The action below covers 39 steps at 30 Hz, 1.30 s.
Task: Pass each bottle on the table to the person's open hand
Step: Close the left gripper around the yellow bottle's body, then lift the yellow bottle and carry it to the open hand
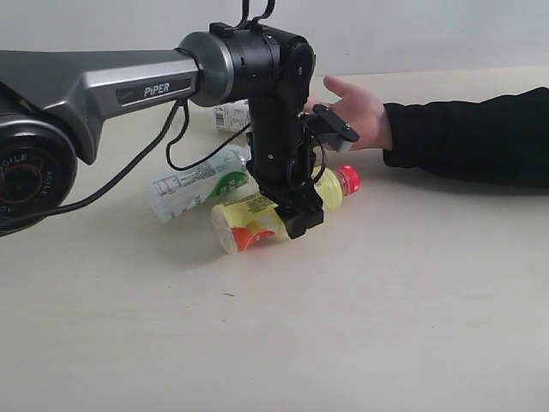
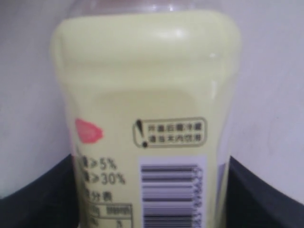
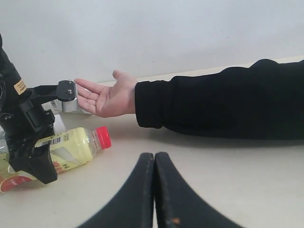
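A yellow bottle (image 1: pixel 253 221) with a red cap (image 1: pixel 347 178) lies on its side on the table (image 1: pixel 386 292). My left gripper (image 1: pixel 300 219) reaches down over its middle. In the left wrist view the yellow bottle (image 2: pixel 147 95) fills the frame and both black fingers (image 2: pixel 33 194) press its sides, so the gripper (image 2: pixel 152 190) is shut on it. A white-green bottle (image 1: pixel 193 184) lies just behind. A white squarish container (image 1: pixel 230 116) lies farther back. The person's open hand (image 1: pixel 360 112) rests palm up beyond the arm. My right gripper (image 3: pixel 155 159) is shut and empty, high over the table.
The person's black-sleeved forearm (image 1: pixel 480 137) lies across the table's far right. My left arm (image 1: pixel 111 86) and its cable (image 1: pixel 184 163) span the left side above the bottles. A pale wall (image 1: pixel 412 34) bounds the table's far edge.
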### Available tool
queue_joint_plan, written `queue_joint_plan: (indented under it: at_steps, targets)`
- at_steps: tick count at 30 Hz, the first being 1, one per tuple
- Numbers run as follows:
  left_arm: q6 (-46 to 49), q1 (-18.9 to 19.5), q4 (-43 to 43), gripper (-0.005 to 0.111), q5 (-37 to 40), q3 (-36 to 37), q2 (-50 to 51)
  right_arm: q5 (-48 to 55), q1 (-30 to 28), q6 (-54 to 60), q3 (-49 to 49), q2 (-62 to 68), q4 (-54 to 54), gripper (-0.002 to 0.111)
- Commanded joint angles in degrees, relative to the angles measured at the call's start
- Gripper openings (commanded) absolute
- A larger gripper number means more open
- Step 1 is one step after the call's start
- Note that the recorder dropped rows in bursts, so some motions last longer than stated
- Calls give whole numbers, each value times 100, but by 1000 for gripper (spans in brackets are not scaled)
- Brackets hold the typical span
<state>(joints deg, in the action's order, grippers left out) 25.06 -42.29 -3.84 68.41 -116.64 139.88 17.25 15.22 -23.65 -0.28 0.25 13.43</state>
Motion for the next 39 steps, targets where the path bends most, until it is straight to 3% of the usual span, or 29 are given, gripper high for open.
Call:
queue_joint_plan:
  at_steps: [1, 16, 20, 29, 34, 39]
  targets:
    - [-132, -11, 30, 1, 25, -1, -265, -63, -24, 3, 28, -25, 2, 0]
    - [-672, -43, 6, 1, -340, -1, -775, -63, -24, 3, 28, -25, 2, 0]
    - [-1405, -43, 6, 1, -914, -1, -883, -63, -24, 3, 28, -25, 2, 0]
    - [-4062, -18, 6, 1, -1739, -304, -892, -63, -24, 3, 28, -25, 2, 0]
    - [-4739, 84, -78, 1, -2052, -610, -892, -63, -24, 3, 28, -25, 2, 0]
    - [-4780, 285, -935, 1, -2055, -930, -801, -63, -24, 3, 28, -25, 2, 0]
